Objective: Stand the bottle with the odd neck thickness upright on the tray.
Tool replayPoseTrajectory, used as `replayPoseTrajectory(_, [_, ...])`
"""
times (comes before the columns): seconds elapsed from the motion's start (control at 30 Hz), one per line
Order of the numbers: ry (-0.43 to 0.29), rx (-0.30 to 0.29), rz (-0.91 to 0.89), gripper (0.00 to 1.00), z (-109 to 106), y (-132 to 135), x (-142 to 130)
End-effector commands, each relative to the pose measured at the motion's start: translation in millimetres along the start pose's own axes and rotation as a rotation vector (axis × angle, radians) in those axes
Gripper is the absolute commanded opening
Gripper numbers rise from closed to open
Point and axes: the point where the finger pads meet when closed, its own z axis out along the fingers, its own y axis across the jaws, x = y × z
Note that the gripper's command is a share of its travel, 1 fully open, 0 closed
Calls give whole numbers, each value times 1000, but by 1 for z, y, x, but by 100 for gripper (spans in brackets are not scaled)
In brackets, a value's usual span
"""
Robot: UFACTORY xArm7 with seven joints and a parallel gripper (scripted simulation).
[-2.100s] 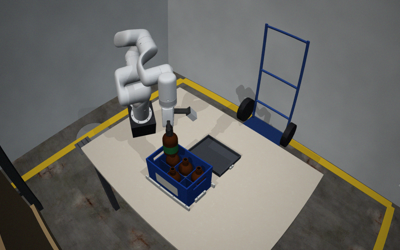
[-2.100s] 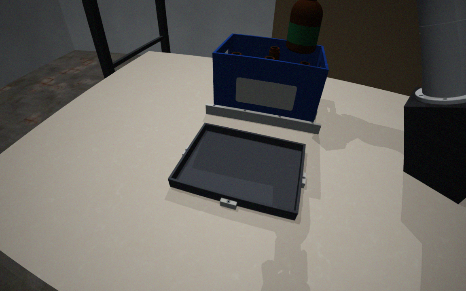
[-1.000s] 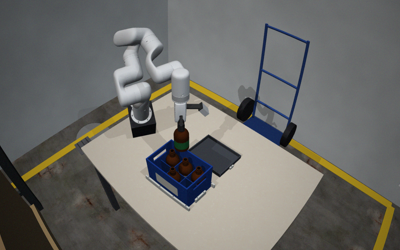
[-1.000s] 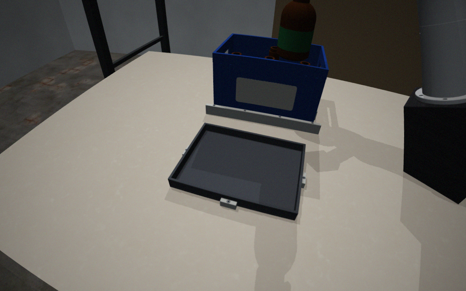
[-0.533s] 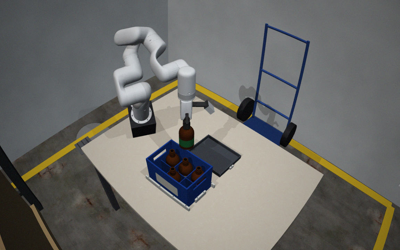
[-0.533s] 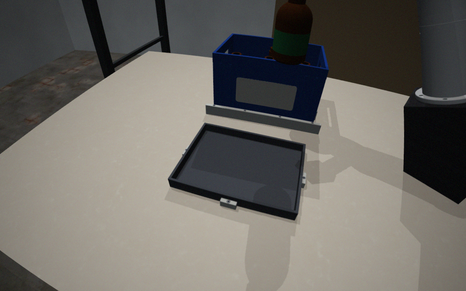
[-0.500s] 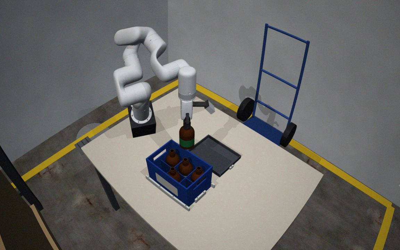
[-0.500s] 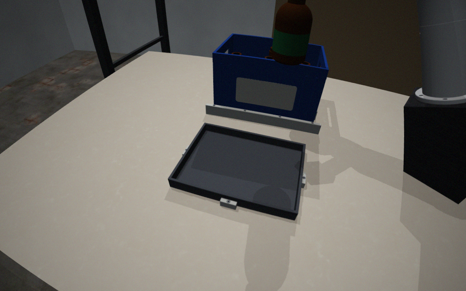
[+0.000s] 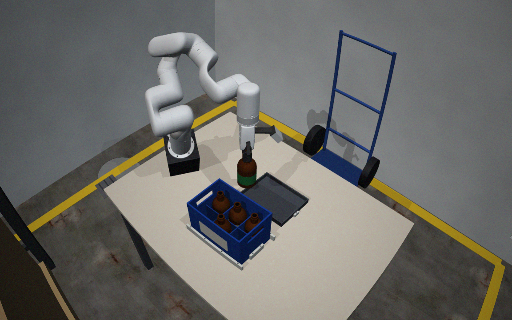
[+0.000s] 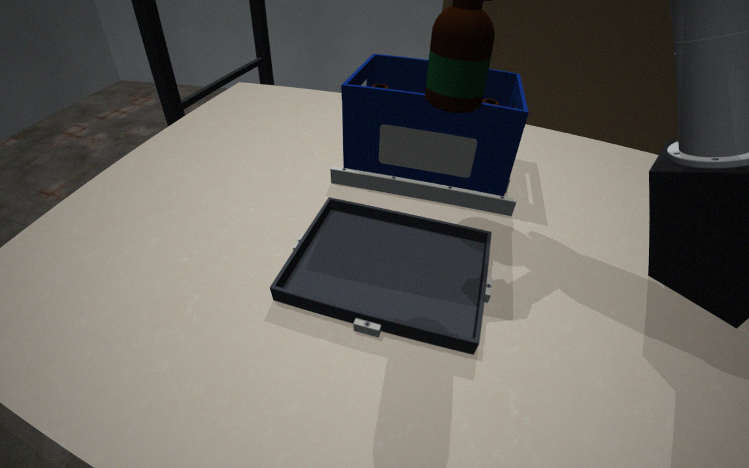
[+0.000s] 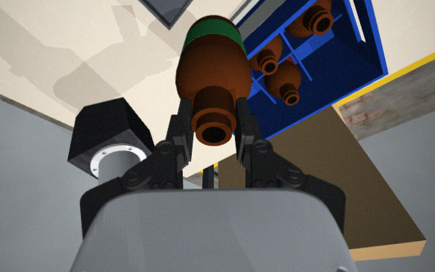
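Hanging upright near the middle of the top view, the round-shouldered brown bottle with a green band (image 9: 246,167) (image 10: 459,40) (image 11: 214,68) is riding in the black two-fingered gripper (image 9: 246,156) (image 11: 214,112), whose fingers are clamping firmly on its neck! The lift out looks to be done, and the carry seems to be under way, but this bottle isn't standing on the shallow dark-grey rectangular tray (image 9: 278,194) (image 10: 389,250) (image 11: 168,9) yet. That tray is lying level right of centre, holding no bottle. Lower centre, the open blue plastic crate (image 9: 234,248) (image 10: 359,145) (image 11: 353,72) is sitting level, its dividers keeping four brown bottles (image 9: 221,203) (image 10: 490,102) (image 11: 283,79) standing apart, with a bottle-free compartment showing at its near corner. Whether the held neck is differing enough, I'm not managing to tell; if it is, lowering, releasing and backing away are remaining
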Motion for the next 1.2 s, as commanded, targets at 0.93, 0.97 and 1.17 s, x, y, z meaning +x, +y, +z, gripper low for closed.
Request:
replayPoseTrajectory(0.93, [3,-2,0,0,-1,-31,61])
replayPoseTrajectory(0.97, [3,-2,0,0,-1,-32,63])
replayPoseTrajectory(1.17, [3,-2,0,0,-1,-38,74])
